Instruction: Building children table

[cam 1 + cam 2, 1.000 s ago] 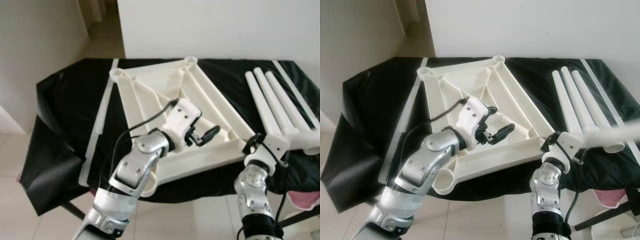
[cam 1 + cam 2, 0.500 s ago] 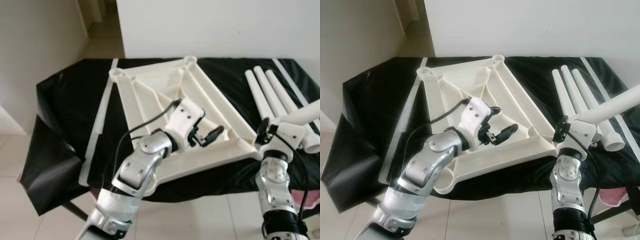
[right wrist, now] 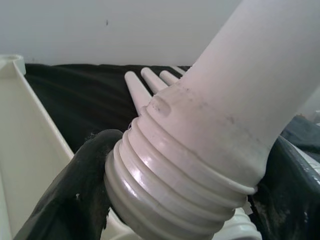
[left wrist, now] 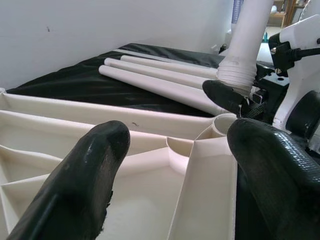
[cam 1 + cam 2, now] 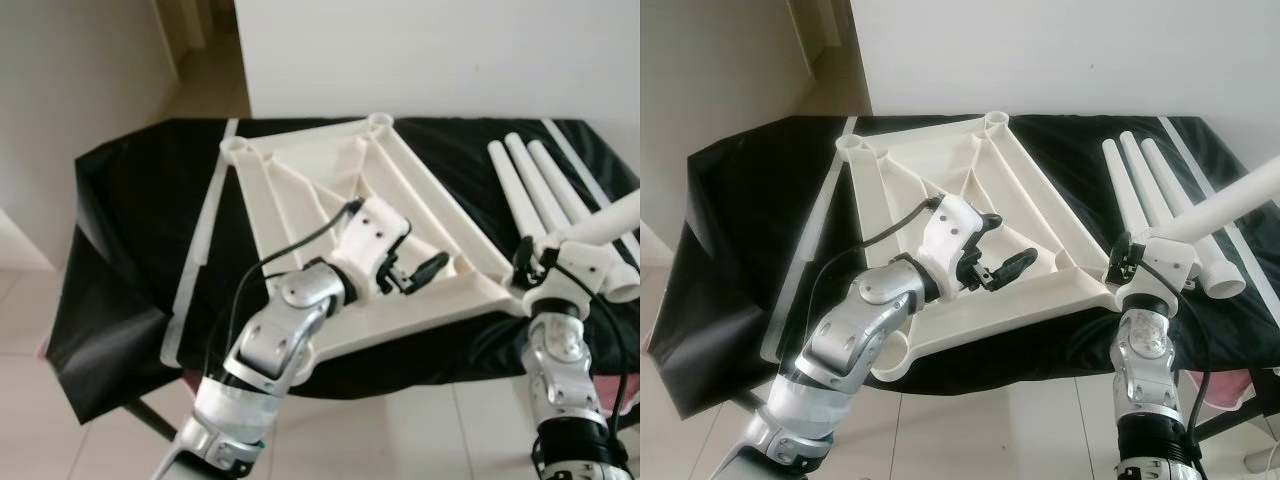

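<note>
The far end of the white plastic table leg [image 5: 1230, 205] runs off the picture's right edge, and the corner socket [image 4: 223, 126] of the upturned cream plastic tabletop [image 5: 330, 190] is partly hidden behind the right gripper [image 5: 1145, 262]. That gripper is clamped on the leg's ribbed threaded end, black fingers [image 3: 75, 195] pressed to both sides, holding it tilted just above the near right socket. The left gripper [image 5: 420, 272] hovers over the tabletop's inner ribs with its fingers [image 4: 85, 180] spread wide, gripping nothing. Three more white legs [image 5: 535, 195] lie side by side on the black cloth [image 5: 130, 220] to the right.
</note>
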